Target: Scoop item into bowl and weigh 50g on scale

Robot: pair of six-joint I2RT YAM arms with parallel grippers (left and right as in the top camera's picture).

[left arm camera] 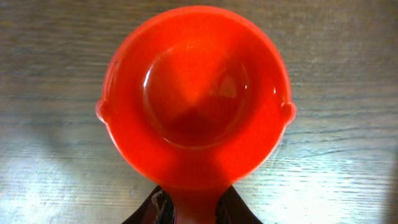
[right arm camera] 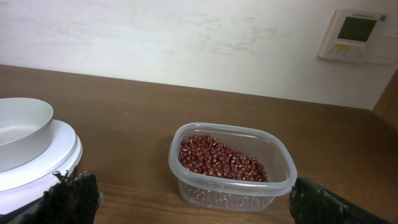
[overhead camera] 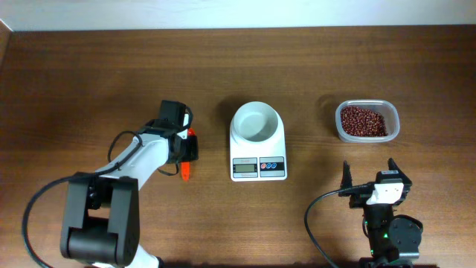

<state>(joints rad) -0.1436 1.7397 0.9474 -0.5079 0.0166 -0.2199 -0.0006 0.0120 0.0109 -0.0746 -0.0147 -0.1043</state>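
The white bowl [overhead camera: 256, 123] stands empty on the white scale [overhead camera: 258, 152] at the table's middle; both show at the left of the right wrist view, the bowl [right arm camera: 22, 127] on the scale [right arm camera: 37, 168]. The dark red beans [overhead camera: 363, 120] fill a clear plastic container [overhead camera: 367, 136] at the right, also seen in the right wrist view [right arm camera: 221, 158]. My left gripper [overhead camera: 184, 146] is shut on the handle of an orange-red scoop [left arm camera: 196, 93], left of the scale; the scoop is empty. My right gripper [overhead camera: 370, 179] is open and empty, in front of the container.
The clear container [right arm camera: 273, 186] lies between my right fingers' line of sight. A white wall with a wall panel [right arm camera: 352, 34] stands behind the table. Bare wood lies around the scale.
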